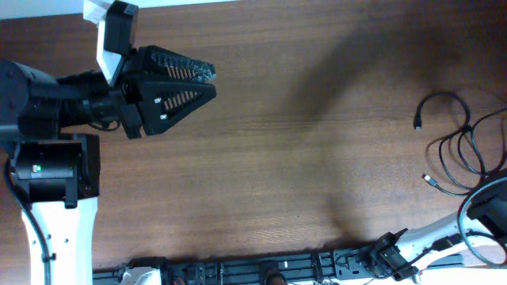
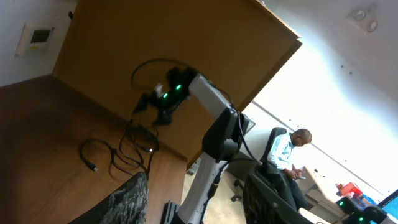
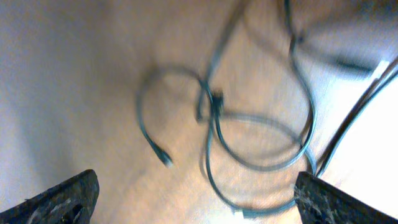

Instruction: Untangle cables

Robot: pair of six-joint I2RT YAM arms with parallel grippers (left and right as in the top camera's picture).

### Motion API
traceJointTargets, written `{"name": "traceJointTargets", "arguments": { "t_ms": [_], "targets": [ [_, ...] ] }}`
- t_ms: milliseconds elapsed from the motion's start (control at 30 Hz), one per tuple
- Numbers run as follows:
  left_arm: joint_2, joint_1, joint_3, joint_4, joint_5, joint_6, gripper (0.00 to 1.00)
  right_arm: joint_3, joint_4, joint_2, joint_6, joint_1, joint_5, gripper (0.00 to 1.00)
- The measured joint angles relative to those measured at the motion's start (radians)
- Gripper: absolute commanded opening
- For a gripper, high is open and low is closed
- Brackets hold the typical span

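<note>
The cables (image 1: 458,146) are thin black cords in loose overlapping loops at the table's right edge, with small plug ends pointing left. They also show in the left wrist view (image 2: 118,152) and, blurred, in the right wrist view (image 3: 249,130). My left gripper (image 1: 207,81) is open and empty at the far left, held above the table. My right gripper (image 3: 196,205) is open and empty, above the cables; in the overhead view only part of the right arm (image 1: 487,210) shows at the right edge.
The brown wooden table (image 1: 301,158) fills the view. The left arm's base (image 1: 55,170) stands at the left. A black rail with arm mounts (image 1: 277,269) runs along the front edge. A seated person (image 2: 286,152) is beyond the table.
</note>
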Motion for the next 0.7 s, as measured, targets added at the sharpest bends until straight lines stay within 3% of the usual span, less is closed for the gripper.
{"name": "traceJointTargets", "arguments": {
  "t_ms": [233,433,500,700],
  "targets": [
    [0.0,0.0,0.0,0.0,0.0,0.002,0.52,-0.281,0.028,0.0,0.032,0.058,0.069,0.99],
    [0.0,0.0,0.0,0.0,0.003,0.002,0.54,-0.383,0.027,0.0,0.032,0.066,0.144,1.0],
    [0.0,0.0,0.0,0.0,0.003,0.002,0.54,-0.406,0.023,0.0,0.032,0.071,0.154,0.94],
    [0.0,0.0,0.0,0.0,0.011,0.002,0.56,-0.465,0.079,0.0,-0.056,0.099,0.17,0.92]
  ]
}}
